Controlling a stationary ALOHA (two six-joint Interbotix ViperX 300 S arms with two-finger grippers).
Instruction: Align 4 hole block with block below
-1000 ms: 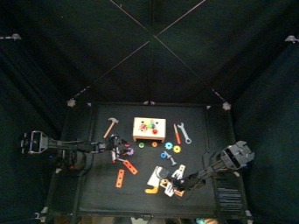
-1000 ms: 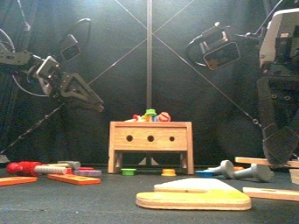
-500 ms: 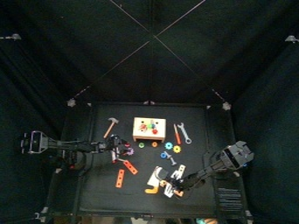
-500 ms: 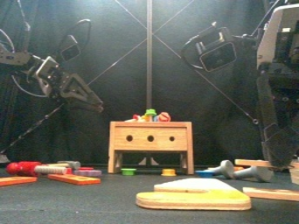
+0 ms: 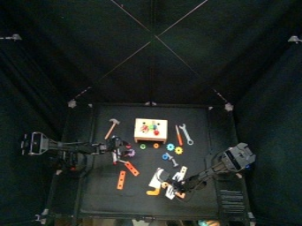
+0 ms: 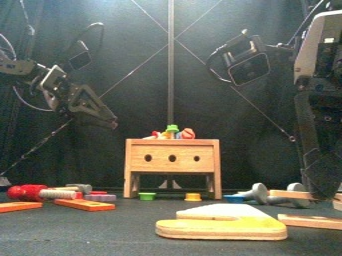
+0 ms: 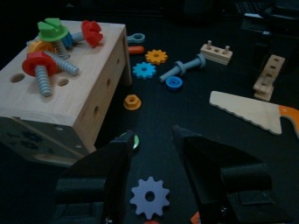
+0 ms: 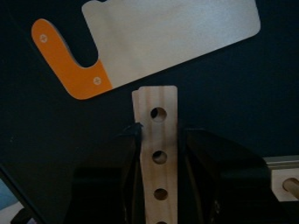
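The 4 hole block [image 8: 156, 153], a narrow pale wooden strip with dark round holes, runs lengthwise between my right gripper's [image 8: 158, 140] jaws, which press against both of its long sides. In the top view that gripper [image 5: 185, 184] is low over the pale pieces at the table's front right. From the front it [image 6: 321, 188] hangs close to the tabletop. The block below is hidden under the strip. My left gripper [image 7: 152, 138] rests open over the table's left side [image 5: 122, 152], holding nothing.
A flat wooden saw with an orange handle [image 8: 152, 39] lies just beyond the strip. The cream box with coloured pegs [image 5: 150, 130] stands mid-table. Gears, bolts and a blue gear [image 7: 149, 194] lie around it. A hammer [image 6: 40, 190] lies at back left.
In the front view the right arm has shifted slightly down, with its jaws at the same width. The left arm has not moved.
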